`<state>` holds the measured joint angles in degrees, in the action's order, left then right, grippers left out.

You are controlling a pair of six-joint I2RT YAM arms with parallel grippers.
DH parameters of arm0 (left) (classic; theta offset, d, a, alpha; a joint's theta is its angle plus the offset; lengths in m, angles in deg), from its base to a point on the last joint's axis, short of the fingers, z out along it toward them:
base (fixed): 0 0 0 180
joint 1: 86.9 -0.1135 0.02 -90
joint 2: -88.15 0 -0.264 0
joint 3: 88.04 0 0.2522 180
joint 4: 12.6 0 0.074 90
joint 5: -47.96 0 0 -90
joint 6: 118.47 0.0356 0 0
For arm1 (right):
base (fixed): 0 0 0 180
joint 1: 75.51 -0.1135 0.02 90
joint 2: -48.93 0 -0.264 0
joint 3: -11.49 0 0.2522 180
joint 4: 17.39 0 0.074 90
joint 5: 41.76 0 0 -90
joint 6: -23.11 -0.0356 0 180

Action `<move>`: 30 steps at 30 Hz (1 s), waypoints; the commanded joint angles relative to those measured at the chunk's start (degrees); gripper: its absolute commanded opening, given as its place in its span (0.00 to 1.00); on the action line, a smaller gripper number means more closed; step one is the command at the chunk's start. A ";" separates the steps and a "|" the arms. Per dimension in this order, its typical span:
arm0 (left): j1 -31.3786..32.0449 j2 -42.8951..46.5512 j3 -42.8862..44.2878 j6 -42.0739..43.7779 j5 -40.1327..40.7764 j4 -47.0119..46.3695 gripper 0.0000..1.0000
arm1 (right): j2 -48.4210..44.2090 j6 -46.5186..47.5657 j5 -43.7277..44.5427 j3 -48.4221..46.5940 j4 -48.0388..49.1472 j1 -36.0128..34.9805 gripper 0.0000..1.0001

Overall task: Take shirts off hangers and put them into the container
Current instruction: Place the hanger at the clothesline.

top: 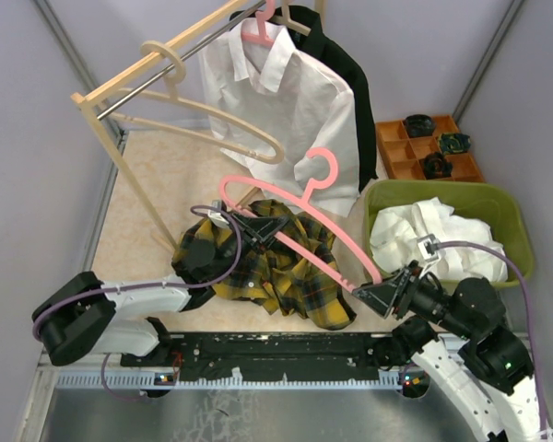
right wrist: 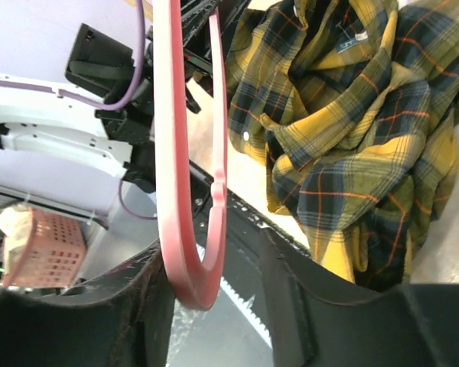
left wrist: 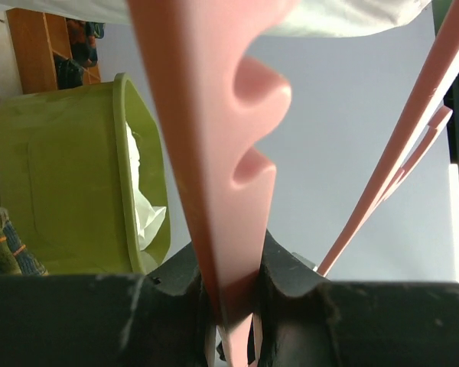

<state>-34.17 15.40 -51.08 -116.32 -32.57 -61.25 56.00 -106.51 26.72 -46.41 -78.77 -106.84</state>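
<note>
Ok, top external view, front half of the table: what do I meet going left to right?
Yellow-and-dark-green plaid shirt → right arm's fingers either side of the pink plastic hanger's end → olive-green rectangular plastic basket holding a white shirt.

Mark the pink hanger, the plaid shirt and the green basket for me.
pink hanger (right wrist: 172, 153): right wrist view, its broad arm.
plaid shirt (top: 286, 276): top view, middle of the crumpled cloth.
green basket (left wrist: 61, 176): left wrist view, its side wall.

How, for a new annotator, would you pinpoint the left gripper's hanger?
In front of the wooden rack lies the crumpled plaid shirt. The pink hanger slants over it, bare; the other pink hanger hangs on the rack inside a white shirt.
</note>
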 commanded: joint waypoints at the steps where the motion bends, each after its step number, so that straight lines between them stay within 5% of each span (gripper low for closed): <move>1: 0.18 -1.46 -0.90 -2.20 1.58 -8.07 0.00 | -3.57 -2.20 0.99 -1.06 3.69 -0.15 0.35; 5: 0.21 -1.96 -1.24 -2.54 1.27 -8.63 0.00 | -4.34 -1.82 3.67 -1.54 5.85 -0.14 0.01; 7: 0.19 -1.76 -1.08 -1.42 0.89 -8.70 0.03 | -3.71 -1.47 5.56 -2.08 5.92 -0.14 0.00; 9: 0.12 -1.17 -0.55 0.39 -0.34 -7.95 0.31 | -2.75 -0.93 7.72 -2.76 6.60 -0.13 0.00; 12: 0.11 0.43 0.59 2.87 -3.50 -3.04 0.58 | -0.16 2.79 9.06 -4.90 8.20 -0.14 0.00; 17: 0.09 4.73 -0.68 5.19 -4.80 6.64 0.79 | 6.59 11.26 8.47 -9.07 8.85 -0.14 0.00; 30: 0.15 19.00 1.89 24.84 -4.22 38.28 0.89 | 19.70 31.25 11.19 -12.46 20.94 -0.13 0.00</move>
<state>-34.17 31.57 -50.88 -100.30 -37.16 -33.75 71.54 -85.22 36.60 -56.05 -67.89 -106.86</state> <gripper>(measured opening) 0.891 0.054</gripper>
